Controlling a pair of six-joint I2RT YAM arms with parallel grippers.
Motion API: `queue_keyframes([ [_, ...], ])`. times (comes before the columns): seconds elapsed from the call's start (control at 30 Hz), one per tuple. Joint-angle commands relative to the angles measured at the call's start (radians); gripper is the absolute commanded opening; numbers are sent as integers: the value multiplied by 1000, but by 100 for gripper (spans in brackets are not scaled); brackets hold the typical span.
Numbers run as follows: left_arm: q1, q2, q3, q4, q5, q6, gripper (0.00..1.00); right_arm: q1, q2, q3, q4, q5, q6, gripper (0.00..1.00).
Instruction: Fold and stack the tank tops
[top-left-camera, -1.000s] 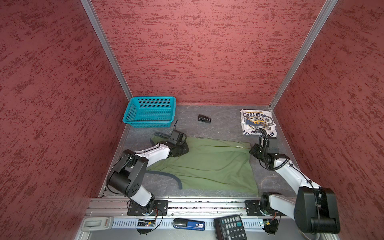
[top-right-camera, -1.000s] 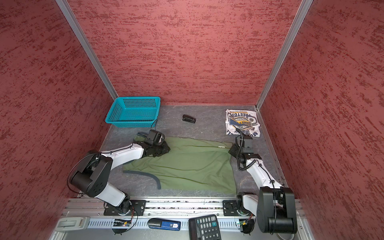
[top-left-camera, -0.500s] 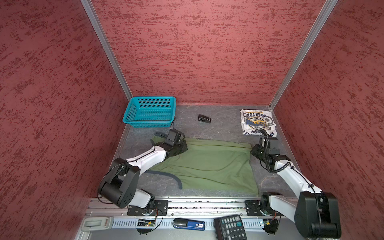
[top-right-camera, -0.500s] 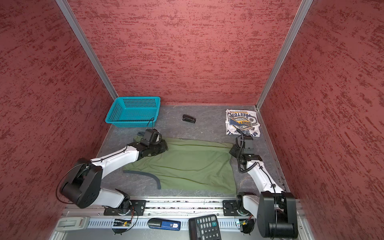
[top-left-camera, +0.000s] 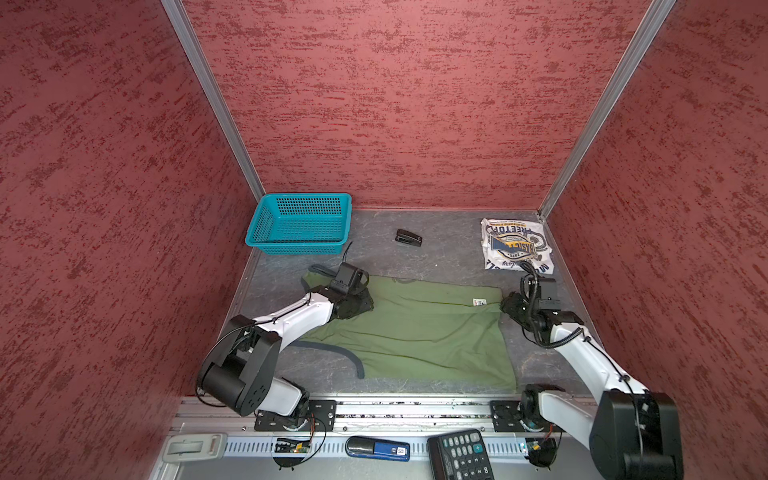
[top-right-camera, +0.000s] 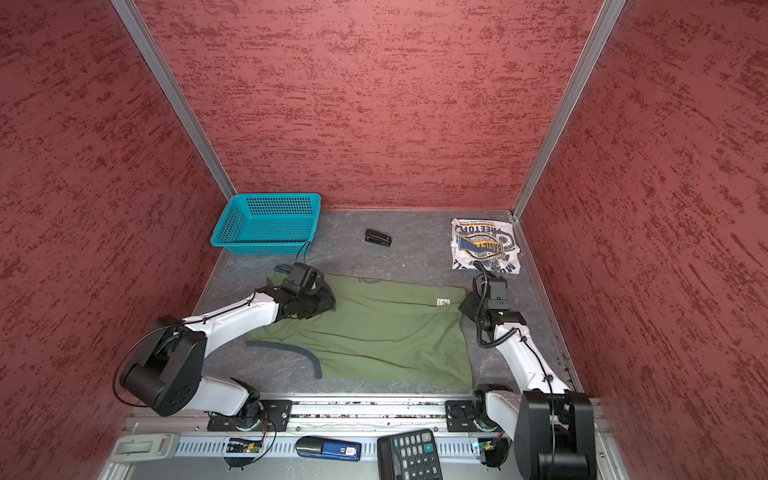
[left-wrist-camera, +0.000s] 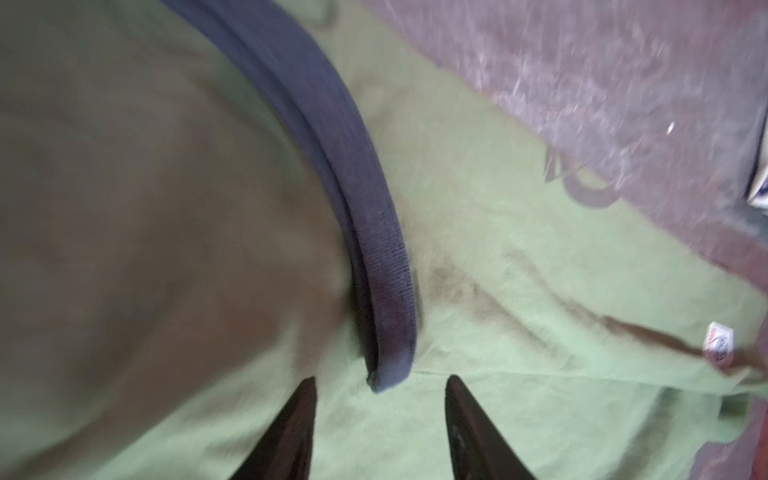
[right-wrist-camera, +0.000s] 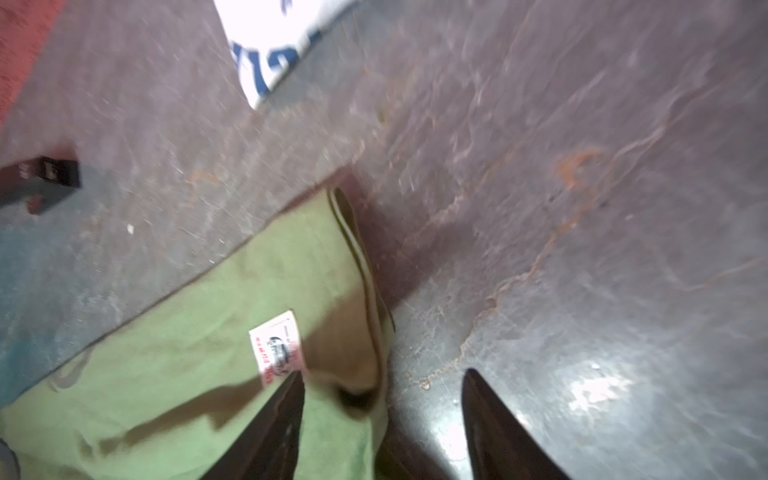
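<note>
- Olive green tank top (top-left-camera: 415, 332): laid across the middle of the tabletop (top-left-camera: 449, 249) with its far side folded over onto itself, reaching almost to the front edge, with its straight hem toward the right edge.
- White tank top (top-left-camera: 515, 245): folded, printed emblem upward, in the far right corner of the tabletop, apart from the olive one.
- Left end effector (left-wrist-camera: 380, 380): low over the far left part of the olive cloth. Its jaws stand apart, grasping nothing, and a dark grey-blue trim band (left-wrist-camera: 340, 166) ends just ahead of them.
- Right end effector (right-wrist-camera: 383, 372): at the olive cloth's far right corner, beside a small white label (right-wrist-camera: 276, 351). Its jaws stand apart, one finger over cloth, one over bare tabletop.
- Teal basket (top-left-camera: 305, 195): far left corner.
- Black stapler (top-left-camera: 408, 238): near the far edge.
</note>
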Motion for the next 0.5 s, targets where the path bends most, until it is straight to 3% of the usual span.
queue_keyframes([
  [0.0,-5,-67,107,-76,-99,39,54,-2,-69,84,-44,38,-14,64],
  [0.17,-29,64,232,-55,-11,61,55,56,-25,165,-32,-35,2,64],
  [0.3,-48,220,319,-49,31,60,55,138,116,208,24,-85,21,64],
  [0.47,-33,352,343,-21,51,46,55,152,261,172,114,-143,58,64],
])
